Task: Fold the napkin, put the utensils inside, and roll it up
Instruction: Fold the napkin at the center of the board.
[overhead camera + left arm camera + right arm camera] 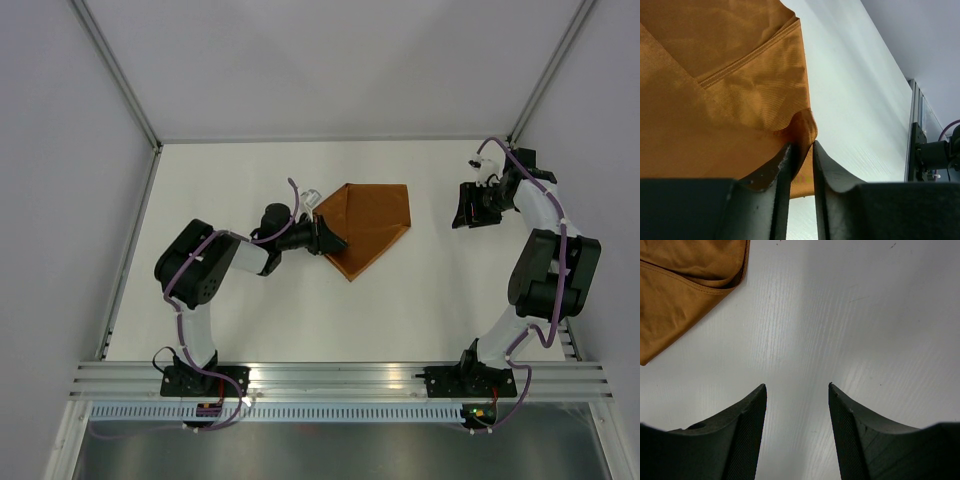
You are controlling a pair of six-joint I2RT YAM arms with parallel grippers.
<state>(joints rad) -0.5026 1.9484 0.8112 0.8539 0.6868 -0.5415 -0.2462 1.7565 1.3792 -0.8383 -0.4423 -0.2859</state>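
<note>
Now the orange napkin (372,222) is seen near the middle of the white counter (430,320), a little closer to the far edge than to the near edge. It is folded over on itself, so a pointy shape is made. One point is turned toward the near edge. From the left wrist camera, two layers of cloth are seen, one on top of the other. A sewn hem (747,59) is seen running across the top layer.

The left gripper (336,242) is held low at the left side of the napkin. Its two fingers (772,172) are almost shut. A small bit of cloth at the napkin's edge is pinched between them, and the cloth is bunched up a little where it is pinched.

The right gripper (462,206) is held toward the far right corner of the counter, well apart from the napkin. It is turned toward the napkin. Its fingers (740,425) are spread wide, and nothing is held between them. Only bare white counter is seen in the gap. From the right wrist camera, a folded part of the napkin is seen off to the upper left, not touched by this gripper.
</note>
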